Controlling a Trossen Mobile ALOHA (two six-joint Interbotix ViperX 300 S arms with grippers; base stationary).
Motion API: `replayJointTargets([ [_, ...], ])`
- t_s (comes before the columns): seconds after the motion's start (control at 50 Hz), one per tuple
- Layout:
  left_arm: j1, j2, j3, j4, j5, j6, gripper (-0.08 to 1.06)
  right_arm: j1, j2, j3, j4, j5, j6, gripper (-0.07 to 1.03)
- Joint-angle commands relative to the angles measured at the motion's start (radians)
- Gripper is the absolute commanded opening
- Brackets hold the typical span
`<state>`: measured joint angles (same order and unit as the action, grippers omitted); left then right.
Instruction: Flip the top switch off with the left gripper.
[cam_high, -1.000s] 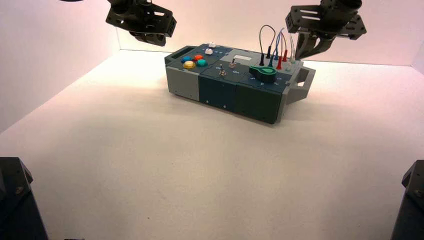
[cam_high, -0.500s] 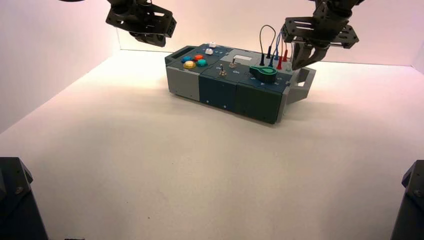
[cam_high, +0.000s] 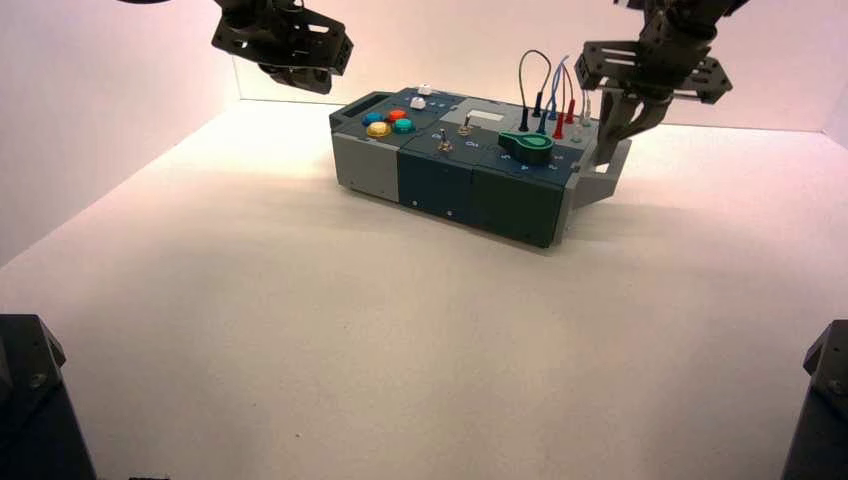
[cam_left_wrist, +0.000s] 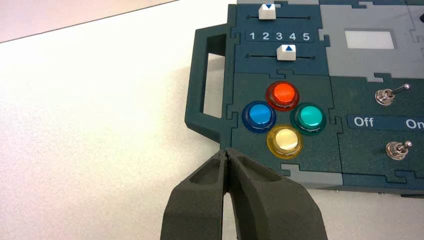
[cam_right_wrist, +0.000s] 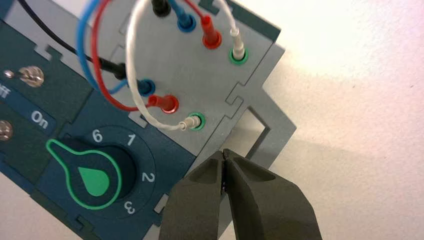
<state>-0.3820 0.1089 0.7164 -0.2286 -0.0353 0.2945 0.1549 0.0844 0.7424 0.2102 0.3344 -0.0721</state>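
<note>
The top switch (cam_left_wrist: 387, 95) is a small silver toggle on the box's dark middle panel, its lever leaning toward the "On" lettering. From above it is the farther toggle (cam_high: 466, 126), and it also shows at the edge of the right wrist view (cam_right_wrist: 27, 76). My left gripper (cam_high: 300, 78) hangs low beyond the box's left end. In its wrist view the left gripper (cam_left_wrist: 227, 152) is shut and empty, near the dark handle (cam_left_wrist: 202, 100) and the yellow button (cam_left_wrist: 284, 140). My right gripper (cam_right_wrist: 223, 152) is shut and empty over the grey right handle (cam_right_wrist: 272, 135).
A second toggle (cam_left_wrist: 398, 149) sits past the Off/On label. Red (cam_left_wrist: 283, 94), blue (cam_left_wrist: 259, 115) and teal (cam_left_wrist: 308, 116) buttons cluster by two white sliders (cam_left_wrist: 286, 51). The green knob (cam_right_wrist: 92, 175) and looped wires (cam_right_wrist: 150, 100) fill the box's right end.
The right gripper has come down and shifted slightly right, its fingers now by the box's grey right handle. The left arm has not moved.
</note>
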Motion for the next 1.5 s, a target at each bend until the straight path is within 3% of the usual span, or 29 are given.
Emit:
replayJointTargets([
  [0.02,-0.002,-0.017,-0.021,0.002,-0.002,0.005,-0.03,-0.002,0.002,-0.035,-0.002,0.011,0.0,-0.02],
  [0.34,-0.02,-0.048,-0.037,0.002,0.043,0.003,-0.03,-0.002,0.023,-0.049,-0.006,0.078,-0.006,-0.02],
  [0.54,-0.029,-0.044,-0.087,0.002,0.115,0.005,-0.03,-0.002,0.051,-0.044,-0.014,0.11,-0.006,-0.02],
  [0.9,-0.181,0.031,-0.21,0.002,0.265,0.017,-0.03,-0.002,0.055,-0.049,-0.014,0.11,-0.006,-0.02],
  [1.04,-0.23,0.052,-0.244,0.002,0.273,0.017,-0.03,-0.002,0.052,-0.049,-0.015,0.11,-0.006,-0.02],
  [1.5,-0.302,0.106,-0.31,-0.003,0.298,0.015,-0.03,-0.002,0.051,-0.049,-0.017,0.106,-0.006,-0.02],
])
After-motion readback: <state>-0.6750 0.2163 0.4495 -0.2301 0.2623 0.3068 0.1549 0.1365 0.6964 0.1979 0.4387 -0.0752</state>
